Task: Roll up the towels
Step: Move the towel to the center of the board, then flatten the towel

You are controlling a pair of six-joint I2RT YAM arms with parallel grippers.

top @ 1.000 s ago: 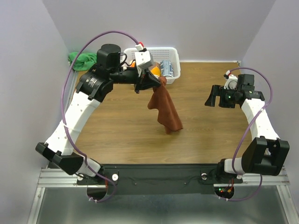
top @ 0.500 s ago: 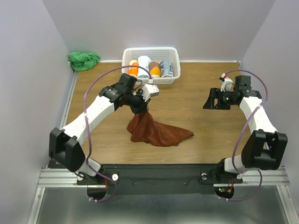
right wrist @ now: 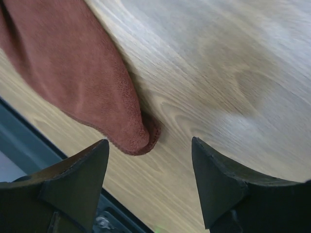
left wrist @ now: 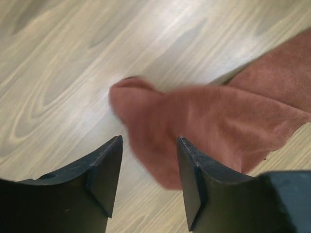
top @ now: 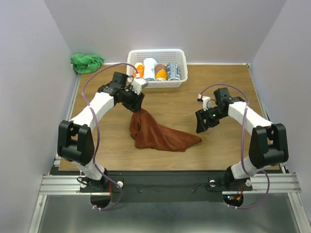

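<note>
Top view: L arm (top: 97, 109) bends at a low-left elbow, forearm running up-right to frame centre-left. L gripper (top: 138, 104) points down onto the peaked top end of the brown towel (top: 158, 137). R arm (top: 245, 116) folds at a lower-right elbow, forearm angling up-left. R gripper (top: 201, 121) hangs just above-right of the towel's right tip. Brown towel lies unrolled on the table (top: 218, 87), centre-left, bunched at left and tapering to a point at right. Green towel (top: 87, 62) sits crumpled in the upper-left corner, well apart, beside the basket (top: 158, 53) at top centre. L wrist view: jaws partly open, a blurred towel fold in the gap nearer one finger, not pinched. R wrist view: jaws wide apart, empty; towel's rounded tip lies on the wood btwn the fingertips, just below-left of frame centre.
</note>
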